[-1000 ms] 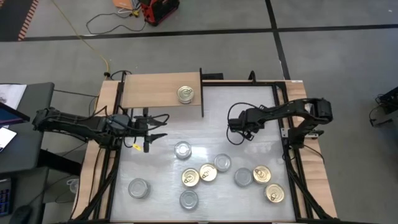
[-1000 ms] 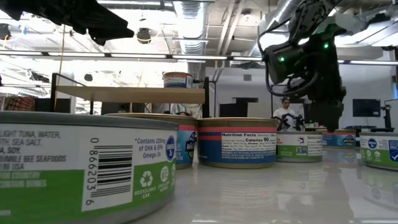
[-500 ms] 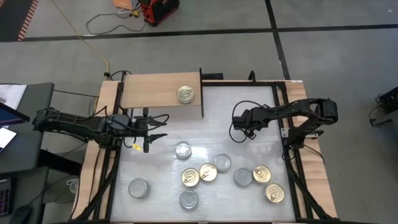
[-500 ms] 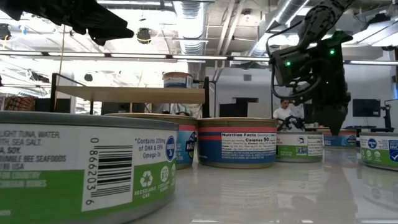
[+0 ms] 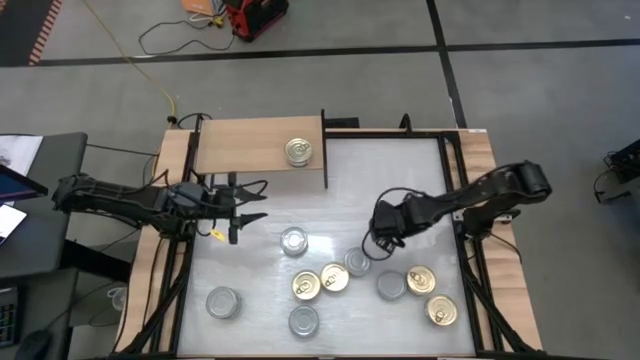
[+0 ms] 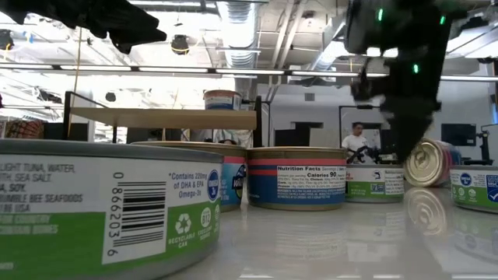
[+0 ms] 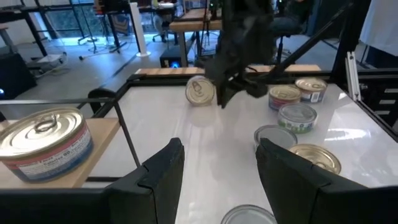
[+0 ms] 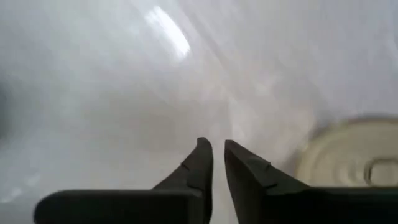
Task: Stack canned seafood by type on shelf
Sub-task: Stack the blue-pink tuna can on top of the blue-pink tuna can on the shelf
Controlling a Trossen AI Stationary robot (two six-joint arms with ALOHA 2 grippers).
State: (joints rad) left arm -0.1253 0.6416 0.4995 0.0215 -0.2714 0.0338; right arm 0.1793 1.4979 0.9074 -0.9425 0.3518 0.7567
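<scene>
The shelf (image 5: pixel 250 147) is a light wood board with a dark upright panel, at the table's far left. One gold-lidded tin (image 5: pixel 298 151) stands on it. Several tins, gold-lidded and silver-lidded, stand in a cluster (image 5: pixel 334 277) on the white table. My right gripper (image 5: pixel 372 247) is shut and low at the cluster's far side, beside a tin (image 7: pixel 200 91) that stands tipped on its edge. My left gripper (image 5: pixel 247 205) is open and hovers over the table's left side, touching nothing. My right gripper's shut fingers (image 7: pixel 222 98) come from above, pointing down, and stand clear of the tipped tin's edge (image 7: pixel 211 94). They do not touch it. The tin (image 6: pixel 426 163) rests tilted on its lower rim, pull-tab lid turned toward the table's left.
A silver tin (image 5: pixel 293 241) stands alone between the two grippers. Two more silver tins (image 5: pixel 224 302) (image 5: pixel 303 321) sit near the near edge. Bare white tabletop (image 5: pixel 400 170) lies right of the shelf panel. Black frame rails (image 5: pixel 462 200) run along the table's sides.
My right gripper has moved from the table's middle right toward the near edge and to the cluster of tins. One tin beside it, flat before, has tipped up onto its edge.
</scene>
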